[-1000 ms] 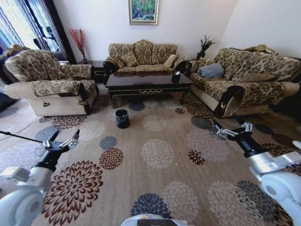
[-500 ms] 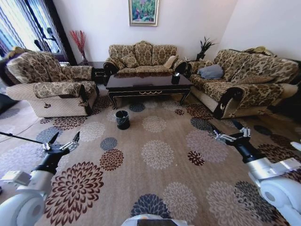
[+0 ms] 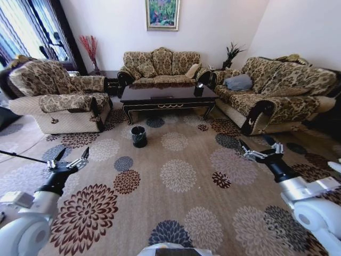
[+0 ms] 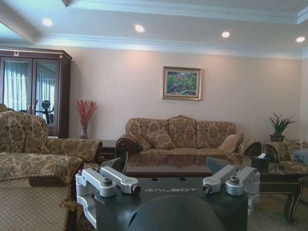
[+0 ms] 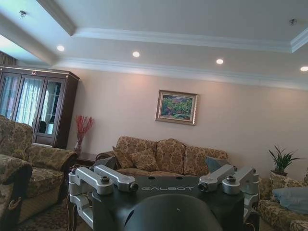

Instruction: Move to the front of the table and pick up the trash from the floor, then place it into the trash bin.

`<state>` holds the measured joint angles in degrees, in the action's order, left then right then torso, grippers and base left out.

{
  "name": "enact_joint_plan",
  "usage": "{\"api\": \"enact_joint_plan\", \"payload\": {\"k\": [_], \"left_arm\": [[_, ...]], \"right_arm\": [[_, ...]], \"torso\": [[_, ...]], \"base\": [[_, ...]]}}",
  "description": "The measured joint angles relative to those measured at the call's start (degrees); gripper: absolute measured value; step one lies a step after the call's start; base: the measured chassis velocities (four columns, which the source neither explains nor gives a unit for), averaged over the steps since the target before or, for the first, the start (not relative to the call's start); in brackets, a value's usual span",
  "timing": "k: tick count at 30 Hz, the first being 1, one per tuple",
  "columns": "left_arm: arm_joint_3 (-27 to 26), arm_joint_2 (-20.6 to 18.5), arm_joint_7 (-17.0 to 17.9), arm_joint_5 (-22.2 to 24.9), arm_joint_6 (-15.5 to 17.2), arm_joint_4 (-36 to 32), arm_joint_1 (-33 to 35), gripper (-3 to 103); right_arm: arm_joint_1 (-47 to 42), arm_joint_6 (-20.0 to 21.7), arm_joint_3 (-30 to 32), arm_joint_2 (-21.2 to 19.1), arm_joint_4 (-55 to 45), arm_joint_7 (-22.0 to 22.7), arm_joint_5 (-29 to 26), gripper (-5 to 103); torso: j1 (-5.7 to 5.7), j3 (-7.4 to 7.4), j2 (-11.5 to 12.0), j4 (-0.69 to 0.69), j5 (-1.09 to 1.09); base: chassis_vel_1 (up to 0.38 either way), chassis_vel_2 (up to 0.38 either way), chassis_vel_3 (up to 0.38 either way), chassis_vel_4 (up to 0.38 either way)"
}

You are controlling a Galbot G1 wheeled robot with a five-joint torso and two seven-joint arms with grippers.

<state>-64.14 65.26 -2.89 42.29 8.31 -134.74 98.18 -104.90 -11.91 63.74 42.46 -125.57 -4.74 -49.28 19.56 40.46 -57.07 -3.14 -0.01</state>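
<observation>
Robot faces coffee table (image 3: pixel 168 95) across the carpet
Left fingers (image 3: pixel 68 162) and right fingers (image 3: pixel 260 150) spread wide, holding nothing; bin (image 3: pixel 139 136) on floor ahead, between them, before the coffee table.

"GALBOT" – white lettering on left pincer (image 4: pixel 168 185) housing & right pincer (image 5: pixel 163 185) housing.

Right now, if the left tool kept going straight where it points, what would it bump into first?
Probably the table: the left tool, open and empty, points level at its near edge. Depth is hard to judge, though, and the patterned armchair sits just beside that line.
</observation>
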Motion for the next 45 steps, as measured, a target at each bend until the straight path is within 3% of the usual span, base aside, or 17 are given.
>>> {"api": "enact_joint_plan", "payload": {"k": [14, 31, 35, 45], "left_arm": [[1.3, 0.0, 0.8, -0.1, 0.8, 0.2, -1.4, 100], [1.3, -0.3, 0.9, -0.3, 0.9, 0.7, -1.7, 100], [2.1, -0.3, 2.8, -0.7, 1.2, 0.8, -2.0, 100], [2.2, -0.6, 4.4, -2.2, 1.6, 1.4, -2.3, 100]], "right_arm": [[2.7, 0.4, -4.3, -0.5, 1.3, 4.3, -3.0, 100], [5.1, 0.3, -6.8, -1.3, 2.7, 4.0, -3.3, 100], [5.4, 0.2, -7.2, -1.4, 2.7, 4.9, -3.2, 100], [6.8, 0.2, -7.3, -2.4, 1.3, 6.1, -2.8, 100]], "torso": [[1.82, 2.25, -4.0, 0.00, 0.01], [3.86, 4.74, -8.6, 0.00, 0.00], [4.47, 5.53, -10.0, 0.00, 0.01], [4.64, 5.77, -10.4, 0.00, 0.00]], "base": [[0.000, 0.000, 0.000, 0.000], [0.000, 0.000, 0.000, 0.000], [0.000, 0.000, 0.000, 0.000], [0.000, 0.000, 0.000, 0.000]]}}
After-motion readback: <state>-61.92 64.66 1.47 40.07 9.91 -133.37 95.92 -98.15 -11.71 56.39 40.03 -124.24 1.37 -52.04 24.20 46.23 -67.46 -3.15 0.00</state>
